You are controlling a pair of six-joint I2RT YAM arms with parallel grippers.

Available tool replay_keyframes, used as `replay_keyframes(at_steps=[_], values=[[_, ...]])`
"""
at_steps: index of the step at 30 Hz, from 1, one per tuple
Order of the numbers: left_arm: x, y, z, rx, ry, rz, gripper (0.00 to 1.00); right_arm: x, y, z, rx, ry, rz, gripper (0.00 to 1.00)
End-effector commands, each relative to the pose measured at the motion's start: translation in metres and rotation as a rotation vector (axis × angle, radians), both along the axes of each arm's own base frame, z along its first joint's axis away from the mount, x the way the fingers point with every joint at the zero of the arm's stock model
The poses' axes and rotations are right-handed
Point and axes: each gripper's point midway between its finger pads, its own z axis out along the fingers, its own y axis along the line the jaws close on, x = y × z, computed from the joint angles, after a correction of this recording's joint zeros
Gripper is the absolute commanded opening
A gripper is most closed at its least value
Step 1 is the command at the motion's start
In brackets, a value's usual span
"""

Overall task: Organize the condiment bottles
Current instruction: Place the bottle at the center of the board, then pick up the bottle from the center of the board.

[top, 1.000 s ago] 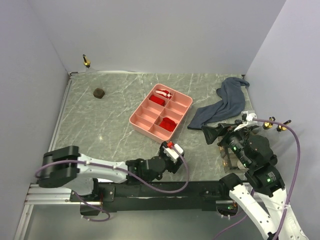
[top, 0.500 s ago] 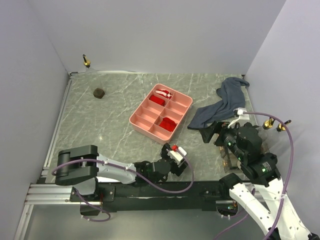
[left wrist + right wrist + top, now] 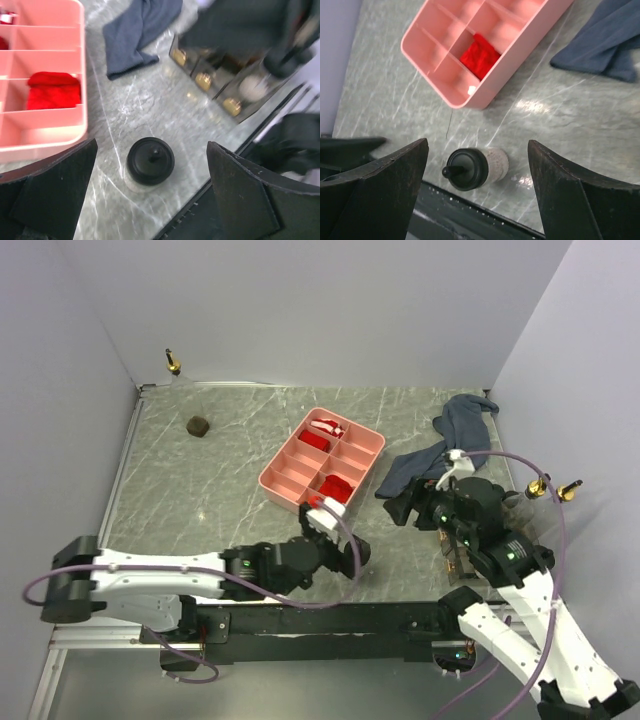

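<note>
A small cream bottle with a black cap stands on the marble near the table's front edge, also in the right wrist view. My left gripper hangs open above it, a finger on each side, not touching; from above the left gripper hides it. My right gripper is open and empty, apart from the bottle, just to its right. A clear compartmented rack with gold fittings on its front stands under the right arm. Gold-spouted bottles show at the right wall, one at the back left corner.
The pink divided tray with red items lies mid-table. A blue-grey cloth is crumpled at the back right. A dark brown lump sits at the back left. The black front rail runs just beside the bottle.
My left gripper has opened wide, let go of the black-capped bottle and lifted back off it. The right gripper has swung left toward the bottle, its jaws narrowing a little.
</note>
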Motion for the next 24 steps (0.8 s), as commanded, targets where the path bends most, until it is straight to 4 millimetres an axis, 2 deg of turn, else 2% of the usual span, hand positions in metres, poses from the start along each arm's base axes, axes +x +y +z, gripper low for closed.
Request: replay_keyframes(at_steps=[1,2,3,5,7,12,13,15,16,18,20,24], values=[[-0.002,0.047,0.026,-0.033,0.091,0.095,0.97,-0.001,0.022,-0.003,0.019,0.011,0.08,0.88],[-0.004,0.054,0.026,-0.024,0.095,0.087,0.96,-0.003,0.028,-0.008,0.004,0.024,0.098,0.88],[-0.006,0.063,0.038,-0.06,0.093,0.081,0.97,-0.003,0.032,-0.01,-0.001,0.031,0.107,0.88],[-0.007,0.079,0.036,-0.037,0.089,0.085,0.97,-0.007,0.044,-0.014,-0.032,0.043,0.14,0.88],[-0.005,0.096,0.045,-0.046,0.072,0.106,0.97,-0.011,0.052,-0.02,-0.068,0.06,0.159,0.88],[0.007,0.15,0.049,-0.009,0.043,0.243,0.97,-0.022,0.077,-0.054,-0.214,0.121,0.225,0.88],[0.008,0.16,0.042,0.029,0.04,0.261,0.97,-0.022,0.077,-0.059,-0.244,0.128,0.211,0.87],[0.012,0.179,0.043,0.022,0.024,0.311,0.97,-0.022,0.079,-0.068,-0.284,0.154,0.199,0.87],[0.013,0.188,0.034,0.035,0.028,0.343,0.97,-0.023,0.081,-0.071,-0.296,0.156,0.203,0.87],[0.015,0.2,0.034,-0.011,0.04,0.385,0.97,-0.024,0.083,-0.08,-0.318,0.177,0.207,0.87],[0.011,0.199,0.036,-0.052,0.062,0.357,0.97,-0.026,0.085,-0.092,-0.343,0.201,0.216,0.86],[0.007,0.211,0.044,-0.119,0.09,0.355,0.97,-0.032,0.09,-0.101,-0.357,0.24,0.235,0.77]])
